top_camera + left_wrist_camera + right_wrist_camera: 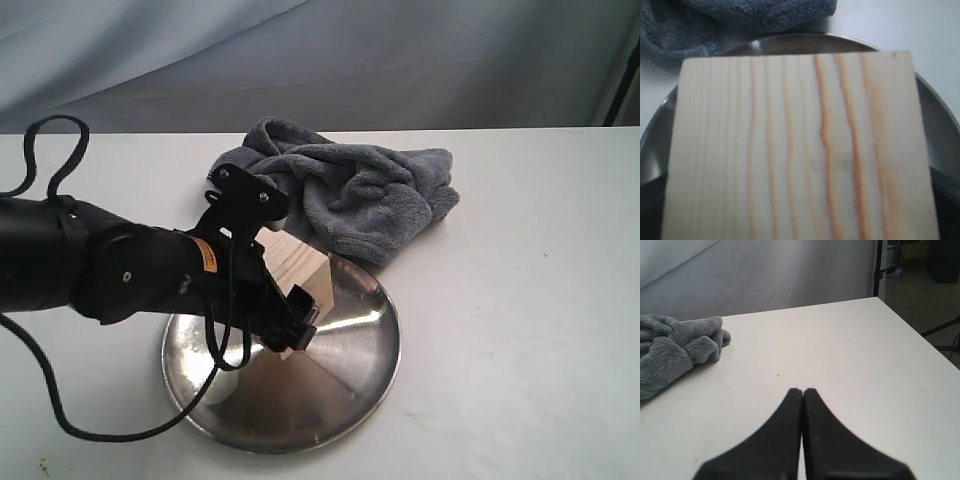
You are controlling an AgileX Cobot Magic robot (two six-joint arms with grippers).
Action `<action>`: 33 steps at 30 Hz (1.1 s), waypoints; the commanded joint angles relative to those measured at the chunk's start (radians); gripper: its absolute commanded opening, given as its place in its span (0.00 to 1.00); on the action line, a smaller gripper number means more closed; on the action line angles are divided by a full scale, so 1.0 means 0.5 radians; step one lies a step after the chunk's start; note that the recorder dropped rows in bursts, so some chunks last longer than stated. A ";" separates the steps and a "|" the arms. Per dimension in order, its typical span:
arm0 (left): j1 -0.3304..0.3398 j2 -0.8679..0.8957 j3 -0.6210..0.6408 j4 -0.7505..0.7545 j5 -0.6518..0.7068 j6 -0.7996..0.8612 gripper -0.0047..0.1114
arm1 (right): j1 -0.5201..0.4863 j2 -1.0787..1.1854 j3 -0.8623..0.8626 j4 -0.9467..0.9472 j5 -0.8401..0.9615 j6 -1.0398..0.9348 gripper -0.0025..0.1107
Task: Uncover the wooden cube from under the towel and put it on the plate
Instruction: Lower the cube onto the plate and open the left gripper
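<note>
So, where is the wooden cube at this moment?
In the exterior view the wooden cube is left of centre, held by the left gripper over the plate, just in front of the towel.

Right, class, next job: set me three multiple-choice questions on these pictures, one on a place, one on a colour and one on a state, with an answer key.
1. Where does the towel lie, relative to the plate?
A. Inside it
B. On the table, behind it
C. Underneath it

2. What colour is the wooden cube?
A. Pale wood with orange grain lines
B. Dark brown
C. Painted blue

3. How is the right gripper?
A. Wide open
B. Shut, with nothing in it
C. Shut on a cloth

Key:
1 B: the exterior view shows it crumpled on the tabletop at the plate's far rim.
2 A: the left wrist view shows the light face and its grain close up.
3 B: its two fingers meet above bare tabletop in the right wrist view.
</note>
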 commanded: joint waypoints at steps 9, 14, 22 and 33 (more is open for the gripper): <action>0.002 0.083 0.122 -0.028 -0.271 -0.021 0.04 | -0.007 -0.009 0.006 0.005 -0.004 -0.002 0.02; 0.002 0.247 0.122 -0.028 -0.411 -0.021 0.04 | -0.007 -0.009 0.006 0.005 -0.004 -0.002 0.02; 0.002 0.283 0.122 -0.028 -0.464 -0.021 0.12 | -0.007 -0.009 0.006 0.005 -0.004 -0.002 0.02; 0.002 0.283 0.122 -0.038 -0.440 -0.021 0.70 | -0.007 -0.009 0.006 0.005 -0.004 -0.002 0.02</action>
